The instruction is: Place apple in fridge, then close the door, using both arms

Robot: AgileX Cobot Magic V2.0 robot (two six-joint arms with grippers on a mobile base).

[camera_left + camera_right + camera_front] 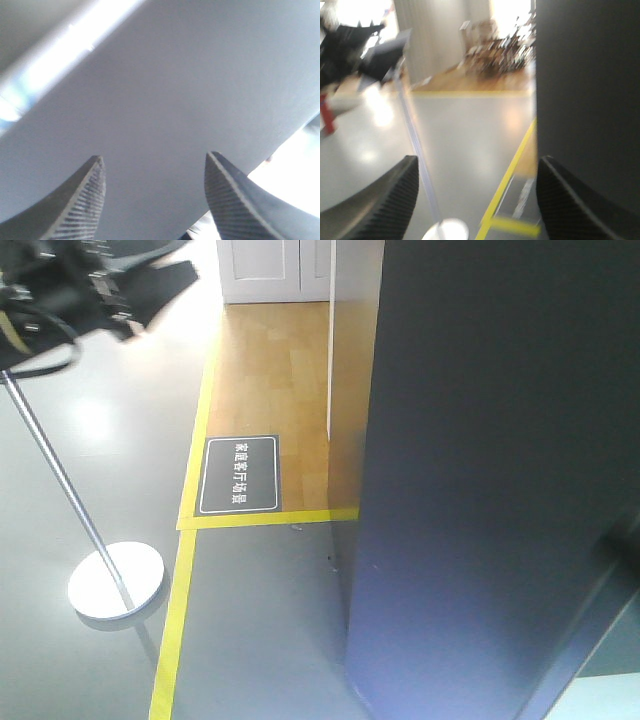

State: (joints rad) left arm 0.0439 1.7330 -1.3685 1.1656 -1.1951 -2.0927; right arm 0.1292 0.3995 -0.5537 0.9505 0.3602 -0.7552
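Here:
- The left black ribbed gripper is spread apart, holding nothing, close before the dark grey smooth door.
- The right black ribbed gripper is also spread apart and holds nothing, beside the tall dark grey fridge.

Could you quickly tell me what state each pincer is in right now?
Left pincer: open, empty, facing the grey door.
Right pincer: open, empty.

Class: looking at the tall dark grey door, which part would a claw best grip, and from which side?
Probably its near vertical edge, approached from the open floor side. The door shows only a broad flat face, with no handle in view, so only that edge gives a claw something to close on.
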